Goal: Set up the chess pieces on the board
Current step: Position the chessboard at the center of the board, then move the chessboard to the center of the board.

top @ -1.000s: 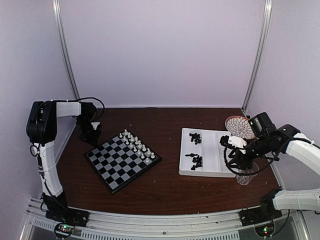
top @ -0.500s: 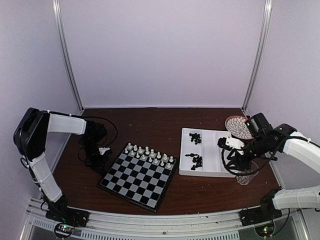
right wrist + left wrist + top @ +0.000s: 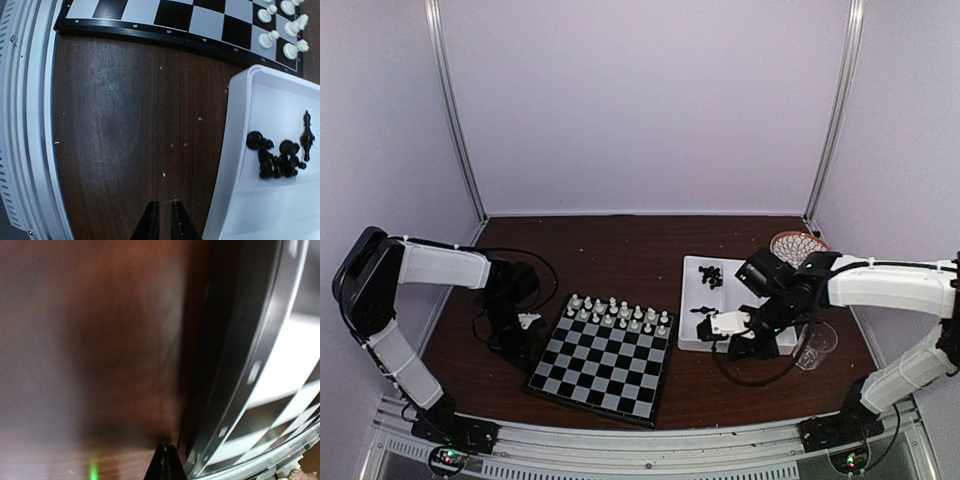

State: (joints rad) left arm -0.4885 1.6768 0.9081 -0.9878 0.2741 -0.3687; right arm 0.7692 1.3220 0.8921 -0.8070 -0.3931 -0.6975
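Note:
The board (image 3: 605,358) lies near the table's middle, with white chess pieces (image 3: 620,312) in two rows along its far edge. Black chess pieces (image 3: 708,320) lie loose in the white tray (image 3: 750,300). My left gripper (image 3: 523,350) is shut and empty, low on the table against the board's left border (image 3: 235,375). My right gripper (image 3: 708,342) hovers over bare wood by the tray's near-left corner. In the right wrist view its jaws (image 3: 163,220) stand a narrow gap apart, empty, with the tray wall (image 3: 232,150) and black pieces (image 3: 275,157) to the right.
A clear plastic cup (image 3: 812,345) stands right of the tray, and a round patterned dish (image 3: 798,248) lies behind it. A metal rail (image 3: 25,125) runs along the table's near edge. Walls close in the left, back and right.
The board has turned and slid right toward the centre with my left gripper at its edge. My right arm has swung left from the cup to the tray's corner, its jaws narrowing.

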